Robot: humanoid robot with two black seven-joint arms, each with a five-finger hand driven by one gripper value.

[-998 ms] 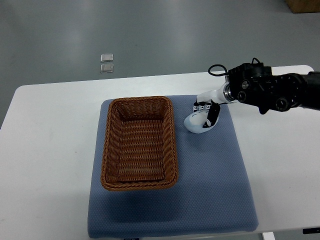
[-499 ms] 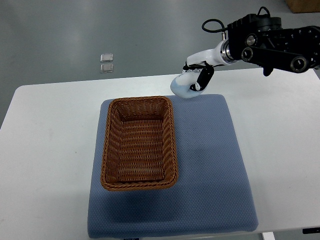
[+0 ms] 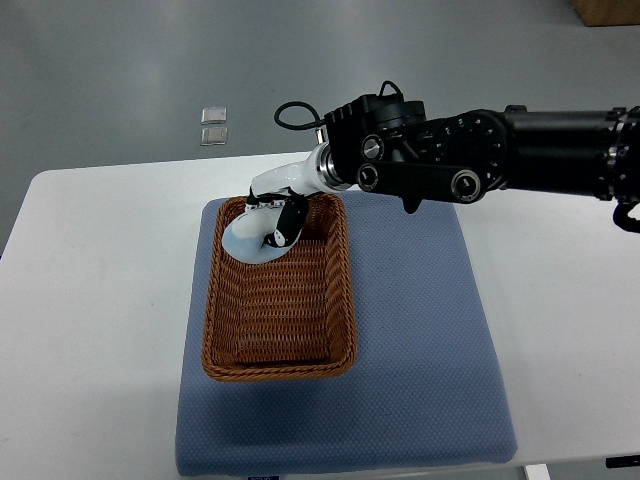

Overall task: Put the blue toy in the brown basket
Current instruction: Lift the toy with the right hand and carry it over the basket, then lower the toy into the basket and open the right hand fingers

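Right hand (image 3: 272,225), reaching in from the right edge on a long black forearm, is clamped on the pale blue toy (image 3: 250,243); dark fingers (image 3: 285,226) wrap its right side, white wrist shell above it.

Toy position: held over the far-left part of the brown wicker basket (image 3: 345,300), inside the rim line as seen from above. Height above the basket floor cannot be read from this steep view. The toy bulges down and to the left of the hand, toward the basket's left wall; its long axis is hard to judge, roughly slanting from the far right to the near left.

Left arm: not visible, so the right hand does all the work.

Room: the basket's long axis runs away from the robot; its interior is bare, with most free floor lying nearer the robot than the toy. Far rim and left rim are close to the toy. Basket sits on a blue mat (image 3: 440,380) on the white table (image 3: 100,320).

Judgement: release looks feasible here; a small shift toward the centre would add margin from the rims.
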